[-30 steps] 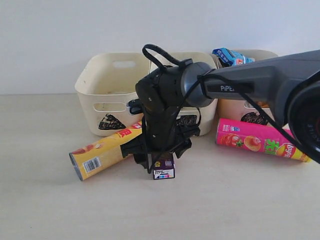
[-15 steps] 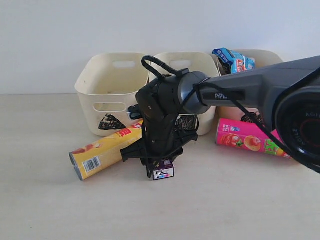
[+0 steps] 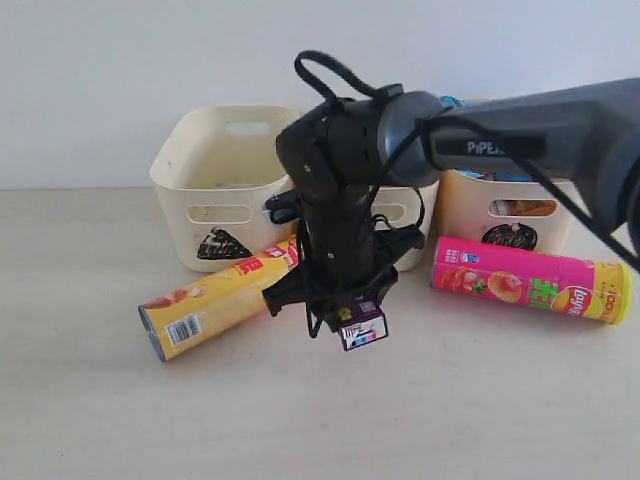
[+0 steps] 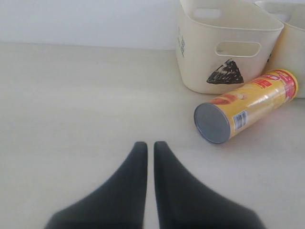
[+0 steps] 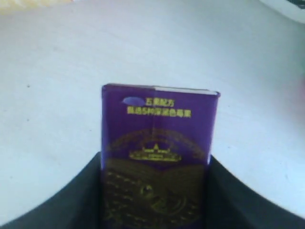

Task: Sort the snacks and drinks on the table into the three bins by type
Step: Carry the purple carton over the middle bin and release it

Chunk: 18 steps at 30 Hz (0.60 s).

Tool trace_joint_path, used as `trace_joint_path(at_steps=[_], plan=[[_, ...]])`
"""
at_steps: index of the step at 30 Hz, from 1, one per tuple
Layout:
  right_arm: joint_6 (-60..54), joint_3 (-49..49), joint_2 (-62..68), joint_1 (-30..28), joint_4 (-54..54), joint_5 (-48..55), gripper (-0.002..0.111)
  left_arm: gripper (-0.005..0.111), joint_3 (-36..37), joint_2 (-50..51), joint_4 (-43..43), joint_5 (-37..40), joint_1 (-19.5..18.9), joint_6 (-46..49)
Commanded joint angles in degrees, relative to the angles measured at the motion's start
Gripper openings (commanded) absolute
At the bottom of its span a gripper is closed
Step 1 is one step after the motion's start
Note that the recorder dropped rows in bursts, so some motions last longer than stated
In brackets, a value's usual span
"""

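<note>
My right gripper reaches across to the middle of the table and is shut on a dark purple drink carton, held just above the surface. In the right wrist view the carton stands between both fingers of that gripper. A yellow chip tube lies to its left and a pink one to its right. Behind them stand three cream bins: the triangle bin, a middle bin largely hidden by the arm, and a right bin. My left gripper is shut and holds nothing.
The right bin shows an orange-brown bag through its handle cutout. In the left wrist view the yellow tube lies with its grey end towards the camera, in front of the triangle bin. A pale wall backs the bins.
My right gripper closed on the purple carton and lifted it off the table, drifting slightly right. The tubes and bins have not moved.
</note>
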<state>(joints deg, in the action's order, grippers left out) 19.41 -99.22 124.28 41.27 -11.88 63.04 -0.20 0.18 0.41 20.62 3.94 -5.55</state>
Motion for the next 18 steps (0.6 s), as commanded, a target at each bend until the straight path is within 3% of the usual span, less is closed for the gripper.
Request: trace_joint_path(at_steps=[1,9,18], plan=[[-4.4,-0.1,-7.2,-0.1,-0.9,1.0,0.0,0.004,0.2,-0.2,0.3,0.0,-0.2,-0.5],[-7.9,-0.1,-17.5,-0.7,-3.3,-3.8,0.0,0.004,0.2,-0.2,0.3,0.0,-0.2,-0.5],[-7.9,-0.1,-18.4,-8.3,-3.0,-18.0,0.0,0.004,0.2,-0.2,0.3,0.0,-0.2,-0.5]])
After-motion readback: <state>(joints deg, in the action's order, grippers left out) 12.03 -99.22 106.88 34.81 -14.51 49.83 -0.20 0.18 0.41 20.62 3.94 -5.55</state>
